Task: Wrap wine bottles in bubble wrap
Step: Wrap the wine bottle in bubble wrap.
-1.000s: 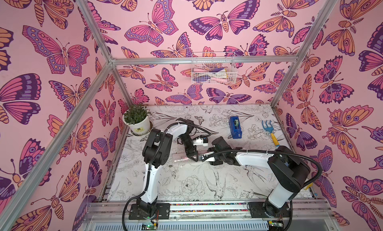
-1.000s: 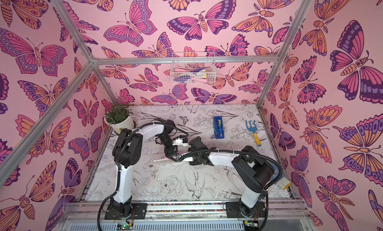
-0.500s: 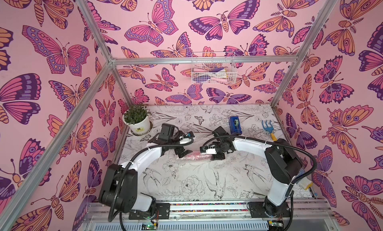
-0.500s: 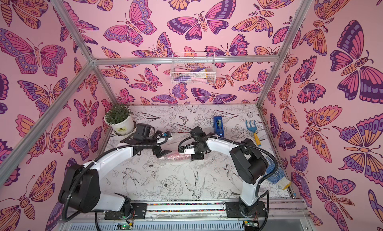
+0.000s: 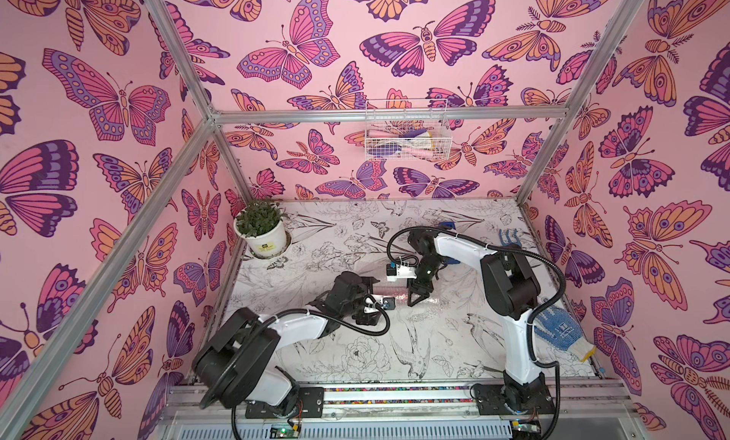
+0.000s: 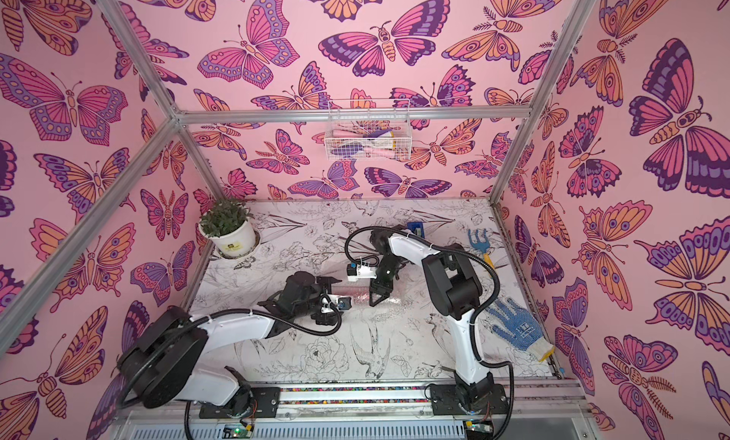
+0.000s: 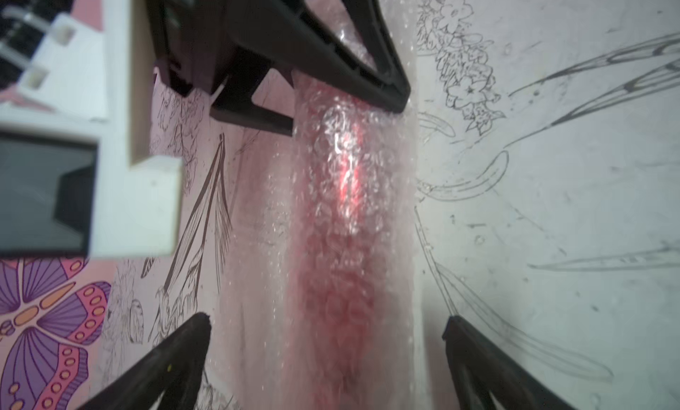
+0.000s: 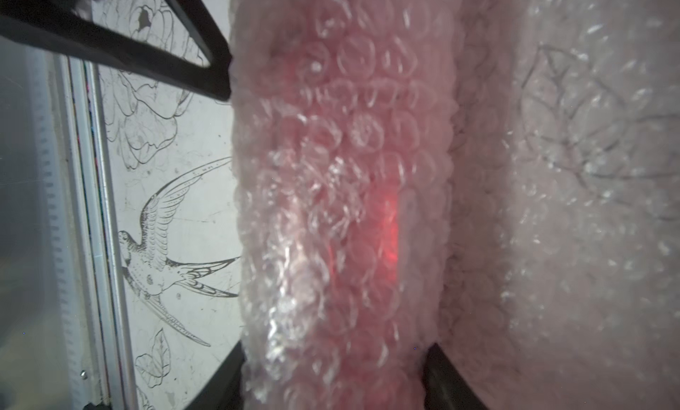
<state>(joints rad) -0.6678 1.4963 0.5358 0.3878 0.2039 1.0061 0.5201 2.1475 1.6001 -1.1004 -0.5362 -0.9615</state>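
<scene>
At the far left corner of the table (image 5: 434,355) we see a potted plant (image 5: 260,229). Next comes the left gripper (image 7: 327,318): the top views show little of its fingers, but its own camera shows them spread wide on either side of the roll, gripping nothing. The wine bottle (image 8: 390,235) lies on its side mid-table, rolled in bubble wrap (image 5: 395,291); the wrist views catch its red glow best. The right gripper (image 5: 418,296) pinches that roll between its fingers, and its camera plainly shows loose wrap lying flat beside the roll. A blue glove (image 5: 557,331) lies rightmost.
</scene>
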